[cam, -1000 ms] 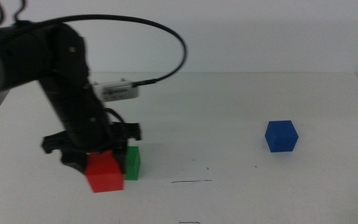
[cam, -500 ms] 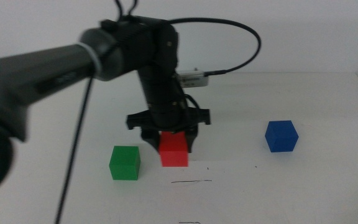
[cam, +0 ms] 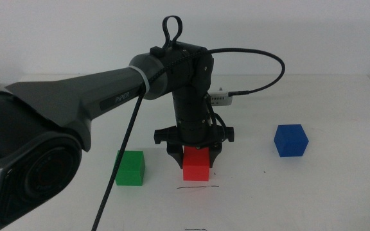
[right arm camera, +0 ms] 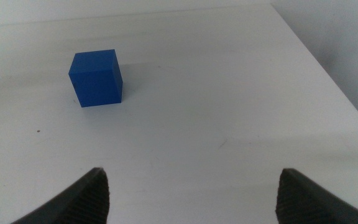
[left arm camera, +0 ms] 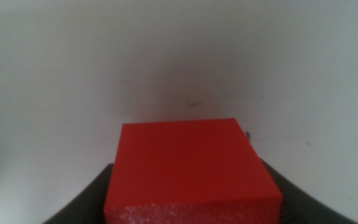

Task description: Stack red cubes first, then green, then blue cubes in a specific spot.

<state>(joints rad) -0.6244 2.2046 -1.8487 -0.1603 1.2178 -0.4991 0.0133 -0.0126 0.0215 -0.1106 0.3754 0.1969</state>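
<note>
My left gripper [cam: 196, 156] is shut on the red cube [cam: 196, 165] and holds it just behind the black pen line [cam: 197, 188]; whether it touches the table I cannot tell. In the left wrist view the red cube [left arm camera: 188, 167] fills the space between the two dark jaws. The green cube [cam: 130, 167] sits on the table to the left of the gripper. The blue cube [cam: 291, 139] sits to the right; it also shows in the right wrist view [right arm camera: 96, 78]. My right gripper [right arm camera: 194, 186] is open and empty, out of the middle view.
The left arm [cam: 76, 109] and its cable [cam: 117, 176] cross the left half of the white table [cam: 339, 192]. A tiny black dot [cam: 265, 171] lies right of the line. The table's right edge [right arm camera: 328, 68] is well away from the blue cube.
My left gripper has carried the red cube to the right, from beside the green cube to just behind the pen line. The green and blue cubes have not moved.
</note>
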